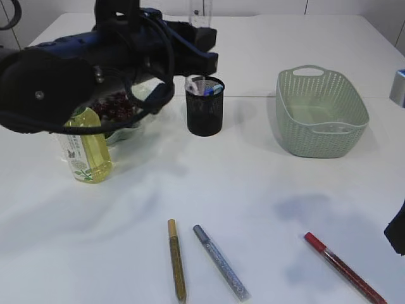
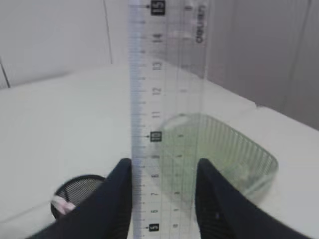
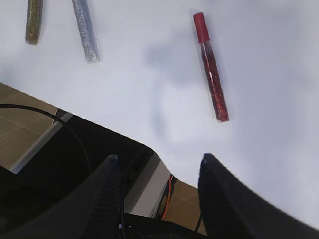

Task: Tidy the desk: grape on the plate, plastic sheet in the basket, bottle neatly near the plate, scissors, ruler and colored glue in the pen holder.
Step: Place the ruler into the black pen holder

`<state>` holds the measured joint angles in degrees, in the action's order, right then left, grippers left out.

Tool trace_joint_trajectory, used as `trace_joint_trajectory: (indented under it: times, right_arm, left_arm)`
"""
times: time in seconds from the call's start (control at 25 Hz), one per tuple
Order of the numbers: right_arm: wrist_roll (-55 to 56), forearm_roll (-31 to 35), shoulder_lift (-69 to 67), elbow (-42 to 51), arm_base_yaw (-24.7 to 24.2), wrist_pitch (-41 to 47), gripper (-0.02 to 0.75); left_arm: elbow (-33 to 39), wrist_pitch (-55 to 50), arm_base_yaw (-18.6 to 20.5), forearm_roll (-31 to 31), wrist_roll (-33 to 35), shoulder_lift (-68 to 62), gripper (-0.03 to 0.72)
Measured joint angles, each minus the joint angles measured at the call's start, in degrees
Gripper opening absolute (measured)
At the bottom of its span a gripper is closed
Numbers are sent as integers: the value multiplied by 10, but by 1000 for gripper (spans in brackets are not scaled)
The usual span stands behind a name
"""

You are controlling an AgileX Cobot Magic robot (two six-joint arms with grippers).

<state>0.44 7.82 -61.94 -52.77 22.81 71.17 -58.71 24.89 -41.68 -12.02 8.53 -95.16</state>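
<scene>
- While the clear ruler (image 2: 167, 99) is held upright between the two dark fingers (image 2: 117, 199) of the left gripper (image 2: 164, 199), the black mesh pen holder (image 2: 75, 194) is seen below and to the left, and the green basket (image 2: 224, 149) is seen through and beyond the ruler.
- In the exterior view the left arm (image 1: 95, 57) is stretched across the upper left, above the pen holder (image 1: 204, 106), with the ruler's top (image 1: 200, 12) visible near the upper edge.
- A few items are already seen standing inside the pen holder; they cannot be identified.
- The grapes (image 1: 114, 109) are seen on the plate (image 1: 130, 131), partly hidden by the arm, and the yellow bottle (image 1: 87, 152) is stood upright just in front of the plate.
- The basket (image 1: 321, 113) is placed on the right of the worktop (image 1: 253, 177), well apart from the pen holder.
- Three glitter glue pens are left lying near the front edge: gold (image 1: 176, 259), silver (image 1: 220, 261) and red (image 1: 343, 267).
- The right gripper (image 3: 157, 184) is held spread wide with nothing between its fingers, above the worktop's edge; the red glue (image 3: 211, 67) is seen beyond it.
</scene>
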Motion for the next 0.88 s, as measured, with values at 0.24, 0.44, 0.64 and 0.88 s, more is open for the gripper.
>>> trace_joint_trajectory:
  times: [0.24, 0.44, 0.64, 0.88]
  right_arm:
    - [0, -7, 0, 0, 0, 0, 404]
    - [0, -22, 0, 0, 0, 0, 404]
    - [0, -36, 0, 0, 0, 0, 405]
    - [0, -40, 0, 0, 0, 0, 405]
  left_arm:
    - [-43, 96, 28, -4, 0, -54, 281]
    - [-109, 173, 41, -4, 0, -137, 281]
    - [-199, 176, 55, -4, 0, -226, 281]
    - [-293, 146, 77, -4, 0, -306, 281]
